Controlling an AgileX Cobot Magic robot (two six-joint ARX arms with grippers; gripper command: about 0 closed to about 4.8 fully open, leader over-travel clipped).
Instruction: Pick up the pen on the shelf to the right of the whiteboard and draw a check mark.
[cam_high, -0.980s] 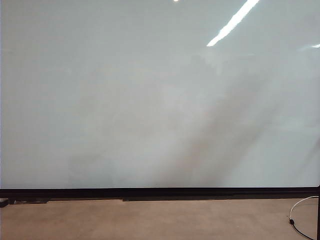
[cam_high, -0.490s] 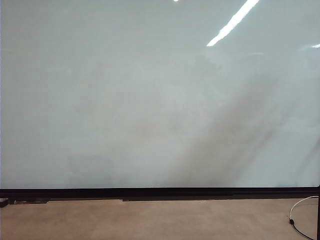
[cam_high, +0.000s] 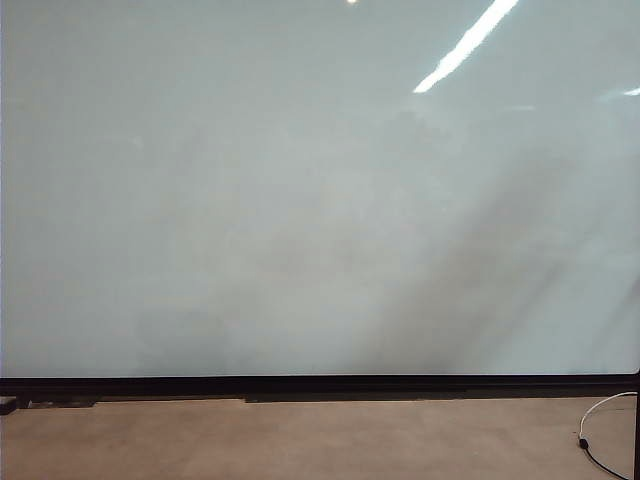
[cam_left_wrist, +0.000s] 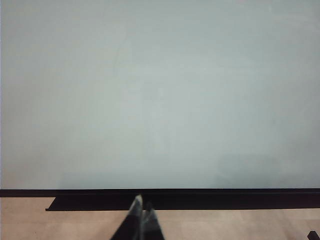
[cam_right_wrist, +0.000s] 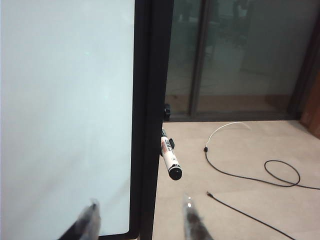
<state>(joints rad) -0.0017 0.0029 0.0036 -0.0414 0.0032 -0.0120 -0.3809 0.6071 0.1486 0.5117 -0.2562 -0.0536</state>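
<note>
The whiteboard (cam_high: 300, 200) fills the exterior view, glossy and unmarked, with a black bottom frame; no gripper shows there. The right wrist view shows the board's black side frame (cam_right_wrist: 152, 115), with the pen (cam_right_wrist: 170, 160) sticking out from it: a white barrel with dark print and a black end facing the camera. My right gripper (cam_right_wrist: 140, 212) is open, its blurred fingertips (cam_right_wrist: 90, 220) wide apart short of the pen, astride the frame. My left gripper (cam_left_wrist: 142, 207) is shut, tips together, pointing at the board's bottom frame (cam_left_wrist: 160, 192). No check mark shows.
Beyond the board's right edge a black cable (cam_right_wrist: 250, 172) loops over the tan floor, with a loose cable end (cam_right_wrist: 209, 194) nearer the gripper. Dark glass doors (cam_right_wrist: 235, 55) stand behind. A white cable (cam_high: 600, 420) lies at the exterior view's lower right.
In the exterior view only the faint reflections on the board have shifted. No arm enters that view.
</note>
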